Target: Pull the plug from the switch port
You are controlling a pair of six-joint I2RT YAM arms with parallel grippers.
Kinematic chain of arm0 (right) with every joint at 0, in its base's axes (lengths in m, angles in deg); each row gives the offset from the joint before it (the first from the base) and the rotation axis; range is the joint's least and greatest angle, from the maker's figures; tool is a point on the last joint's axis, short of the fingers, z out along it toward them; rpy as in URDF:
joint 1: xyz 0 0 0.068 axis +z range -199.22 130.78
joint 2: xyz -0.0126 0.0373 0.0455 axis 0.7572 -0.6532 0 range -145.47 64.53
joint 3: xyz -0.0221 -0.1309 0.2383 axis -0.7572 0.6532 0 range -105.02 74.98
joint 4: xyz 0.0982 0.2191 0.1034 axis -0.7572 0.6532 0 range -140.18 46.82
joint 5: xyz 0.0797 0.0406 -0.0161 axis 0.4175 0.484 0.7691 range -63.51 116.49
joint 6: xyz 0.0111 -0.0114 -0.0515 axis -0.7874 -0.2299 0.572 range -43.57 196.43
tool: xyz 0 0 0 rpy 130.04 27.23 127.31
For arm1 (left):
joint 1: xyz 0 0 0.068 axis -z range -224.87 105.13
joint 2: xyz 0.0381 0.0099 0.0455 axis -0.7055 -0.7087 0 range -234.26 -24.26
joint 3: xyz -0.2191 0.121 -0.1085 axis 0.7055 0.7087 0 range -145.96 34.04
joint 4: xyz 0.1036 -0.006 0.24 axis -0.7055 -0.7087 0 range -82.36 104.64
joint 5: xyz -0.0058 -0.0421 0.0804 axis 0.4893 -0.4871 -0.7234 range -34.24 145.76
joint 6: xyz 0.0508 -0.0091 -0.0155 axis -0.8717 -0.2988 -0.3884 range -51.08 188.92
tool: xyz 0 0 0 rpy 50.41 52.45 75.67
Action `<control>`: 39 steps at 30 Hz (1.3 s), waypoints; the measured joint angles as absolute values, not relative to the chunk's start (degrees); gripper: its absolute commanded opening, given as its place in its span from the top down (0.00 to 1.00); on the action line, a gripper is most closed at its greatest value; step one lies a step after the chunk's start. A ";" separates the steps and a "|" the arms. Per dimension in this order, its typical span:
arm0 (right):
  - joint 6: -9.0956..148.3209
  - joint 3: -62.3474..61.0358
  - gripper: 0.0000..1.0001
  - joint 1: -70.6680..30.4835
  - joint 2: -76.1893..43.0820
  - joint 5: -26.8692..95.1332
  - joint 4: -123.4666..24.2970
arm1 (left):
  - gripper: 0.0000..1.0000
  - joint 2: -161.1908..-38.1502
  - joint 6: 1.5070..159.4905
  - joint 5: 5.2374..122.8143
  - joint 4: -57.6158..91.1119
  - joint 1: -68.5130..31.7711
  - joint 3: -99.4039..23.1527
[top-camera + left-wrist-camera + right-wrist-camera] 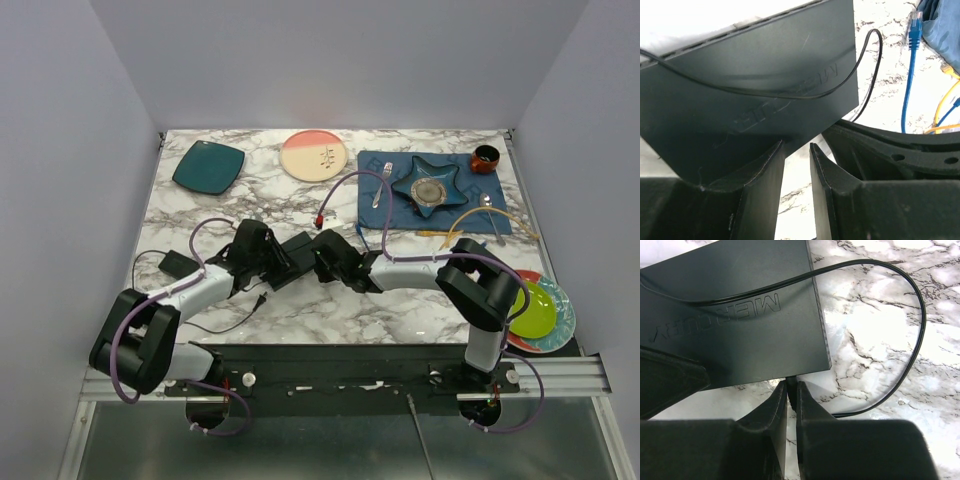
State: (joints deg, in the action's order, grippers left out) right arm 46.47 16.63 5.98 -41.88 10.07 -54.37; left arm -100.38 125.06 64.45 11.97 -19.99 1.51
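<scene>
Marble table (880, 340), right claw (791, 388) pinching switch's (740, 330) plug (790, 381)

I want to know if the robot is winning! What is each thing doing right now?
switch, lying flat, label up
plug, pinched at the switch's edge, seemingly not out yet
cord, slack, looped over the switch
right gripper, shut on the plug
left gripper, open, at the switch's edge
blue cable, loose, end unplugged
</scene>
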 measured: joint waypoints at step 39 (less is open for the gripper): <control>46.49 19.28 0.99 6.51 -40.90 10.92 -57.27 | 0.78 -111.03 138.02 59.01 19.99 -10.17 0.72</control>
State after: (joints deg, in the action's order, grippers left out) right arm 46.49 19.28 6.51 -40.90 10.92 -57.27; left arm -111.03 138.02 59.01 19.99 -10.17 0.72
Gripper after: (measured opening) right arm 0.155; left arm 0.222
